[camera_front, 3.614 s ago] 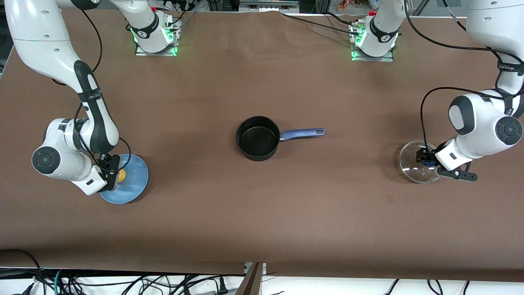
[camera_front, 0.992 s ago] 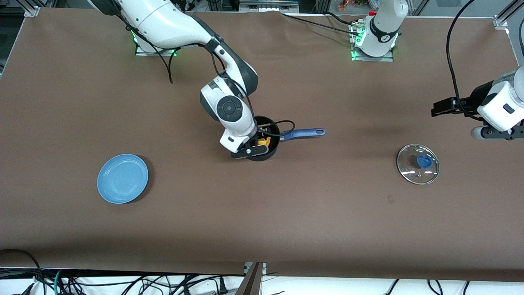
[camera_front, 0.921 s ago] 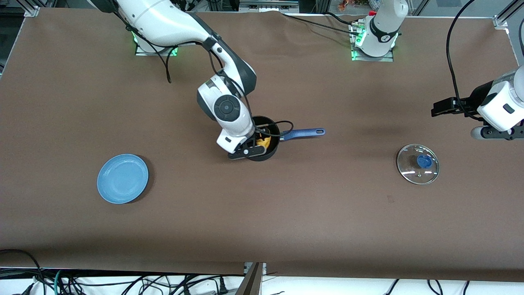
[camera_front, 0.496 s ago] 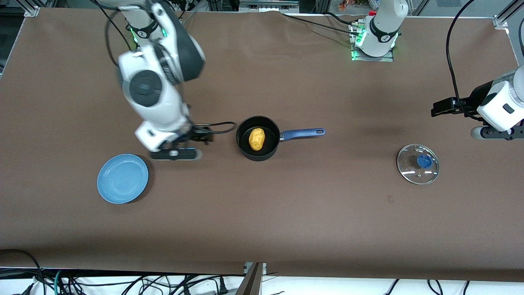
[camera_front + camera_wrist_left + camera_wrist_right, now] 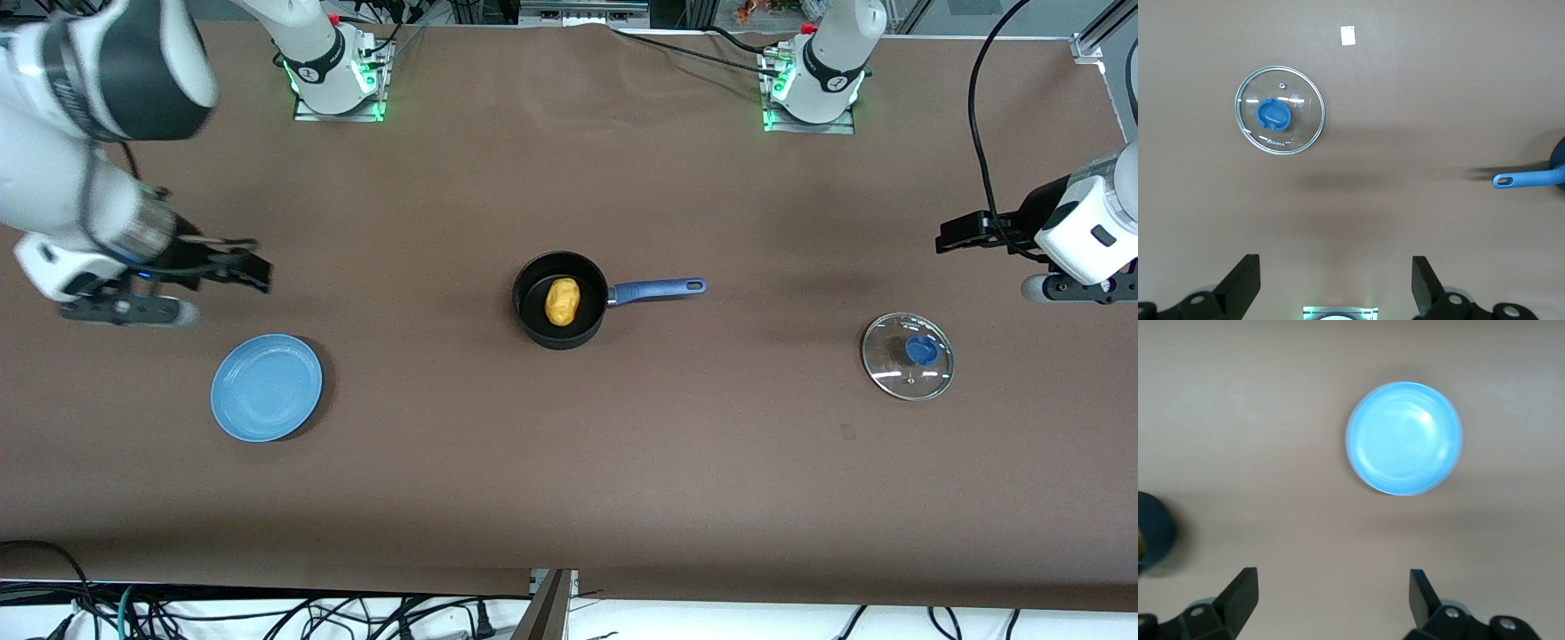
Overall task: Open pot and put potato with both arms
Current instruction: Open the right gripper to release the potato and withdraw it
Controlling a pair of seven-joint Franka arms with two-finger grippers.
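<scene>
The black pot [image 5: 536, 313] with its blue handle [image 5: 660, 287] stands open mid-table. The yellow-orange potato [image 5: 562, 302] lies inside it. The glass lid [image 5: 908, 356] with the blue knob lies flat on the table toward the left arm's end; it also shows in the left wrist view [image 5: 1279, 110]. My right gripper [image 5: 244, 262] is open and empty, up over bare table beside the blue plate. My left gripper [image 5: 956, 236] is open and empty, up over the table by the lid. Both wrist views show wide-open jaws, for the left gripper [image 5: 1335, 287] and the right gripper [image 5: 1331, 597].
A flat blue plate [image 5: 267, 388] lies empty toward the right arm's end, nearer the front camera; it also shows in the right wrist view [image 5: 1404, 438]. A small white tag [image 5: 1348, 35] lies on the brown table by the lid. The pot handle's tip shows in the left wrist view [image 5: 1528, 179].
My right gripper let go of the potato in the pot, then swung away toward its own end of the table. The left arm has moved up, away from the lid.
</scene>
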